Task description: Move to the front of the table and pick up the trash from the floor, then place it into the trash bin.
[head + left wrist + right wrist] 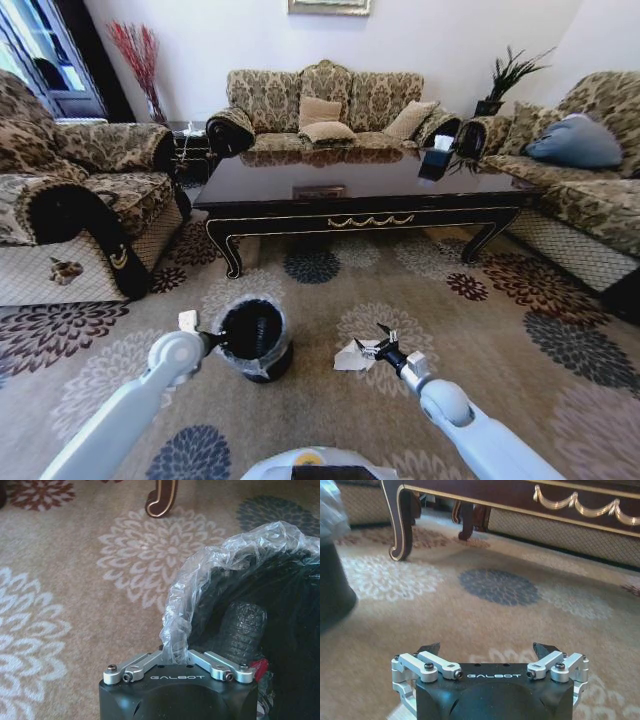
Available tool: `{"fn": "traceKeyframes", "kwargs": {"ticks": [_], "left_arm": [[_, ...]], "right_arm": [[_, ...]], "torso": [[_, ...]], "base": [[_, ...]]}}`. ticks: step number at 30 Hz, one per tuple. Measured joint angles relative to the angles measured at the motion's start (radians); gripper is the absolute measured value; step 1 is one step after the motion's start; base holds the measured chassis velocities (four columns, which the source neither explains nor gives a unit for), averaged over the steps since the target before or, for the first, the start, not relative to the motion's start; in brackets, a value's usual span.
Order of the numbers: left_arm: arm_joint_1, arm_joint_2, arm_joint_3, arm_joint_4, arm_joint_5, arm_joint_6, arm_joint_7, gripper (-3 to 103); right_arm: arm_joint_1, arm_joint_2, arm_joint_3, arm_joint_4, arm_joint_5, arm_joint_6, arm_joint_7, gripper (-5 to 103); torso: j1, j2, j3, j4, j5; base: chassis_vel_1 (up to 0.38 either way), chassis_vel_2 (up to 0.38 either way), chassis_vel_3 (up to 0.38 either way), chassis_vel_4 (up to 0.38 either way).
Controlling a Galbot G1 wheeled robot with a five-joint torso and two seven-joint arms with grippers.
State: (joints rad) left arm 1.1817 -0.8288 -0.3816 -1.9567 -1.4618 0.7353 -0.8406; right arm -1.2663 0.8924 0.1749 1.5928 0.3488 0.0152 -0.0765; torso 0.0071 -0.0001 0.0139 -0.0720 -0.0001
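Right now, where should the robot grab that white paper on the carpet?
Probably from straight above, pinching the raised crumpled middle of the white paper. It lies low and loose on the carpet, so its flat edges offer little to grip. The right gripper is open right beside it, while the left gripper holds the bin's liner.

You have a beige carpet (330, 300) with flower medallions as the floor. The coffee table (365, 190) stands on it. Nearer you than the table sits the black trash bin (254, 338), and just right of the bin lies 1 crumpled white paper wrapper (352, 355).
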Motion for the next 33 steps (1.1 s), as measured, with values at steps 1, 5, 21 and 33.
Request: {"fn": "traceKeyframes", "kwargs": {"ticks": [1, 5, 21, 33], "left_arm": [[0.007, -0.002, -0.007, 0.0, -0.001, 0.0, 0.001, 0], [0.03, 0.001, -0.018, -0.012, -0.001, 0.0, 0.001, 0], [0.082, 0.0, -0.045, -0.054, -0.006, 0.0, -0.007, 0], [0.096, 0.029, -0.072, -0.064, -0.026, 0.0, -0.009, 0]], "right_arm": [[0.011, 0.004, -0.005, -0.028, -0.014, 0.007, -0.003, 100], [0.091, 0.034, -0.008, -0.191, -0.179, 0.085, -0.02, 100], [0.234, 0.118, 0.022, -0.566, -0.469, 0.243, -0.064, 100], [0.347, 0.237, 0.061, -0.774, -0.645, 0.322, -0.047, 100]], "torso": [[0.0, 0.0, 0.0, 0.0001, 0.0], [0.0, 0.0, 0.0, -0.0001, 0.0002], [0.0, 0.0, 0.0, -0.0001, 0.0003], [0.0, 0.0, 0.0, -0.0002, -0.0004]], "base": [[0.0, 0.0, 0.0, 0.0], [0.0, 0.0, 0.0, 0.0], [0.0, 0.0, 0.0, 0.0], [0.0, 0.0, 0.0, 0.0]]}}
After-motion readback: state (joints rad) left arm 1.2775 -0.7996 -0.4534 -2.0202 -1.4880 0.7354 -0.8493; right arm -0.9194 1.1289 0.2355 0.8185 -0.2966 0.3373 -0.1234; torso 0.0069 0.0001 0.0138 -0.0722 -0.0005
